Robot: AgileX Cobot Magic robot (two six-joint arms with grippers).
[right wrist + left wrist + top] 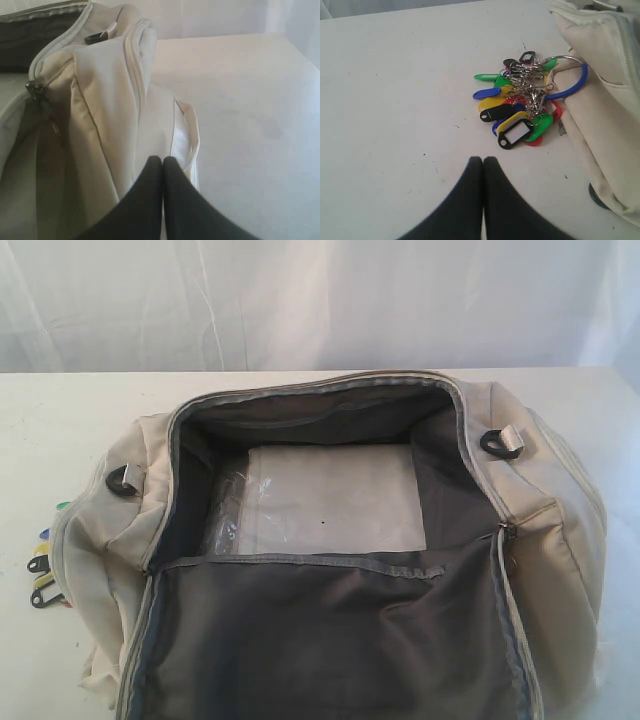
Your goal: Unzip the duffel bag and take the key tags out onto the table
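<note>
Key tags (517, 107) in green, blue, yellow, red and black are seen heaped on the white table (395, 100), touching the end of the cream duffel bag (605, 100). A blue ring (576, 85) on the bunch is pressed against the fabric. The left gripper (483, 161) is held closed and empty, near the tags. A dark shape (596, 194) beneath the bag's edge, possibly a fitting, cannot be identified.

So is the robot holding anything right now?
Nothing. The left gripper is shut and empty near the key tags; the right gripper is shut and empty by the duffel bag.
</note>
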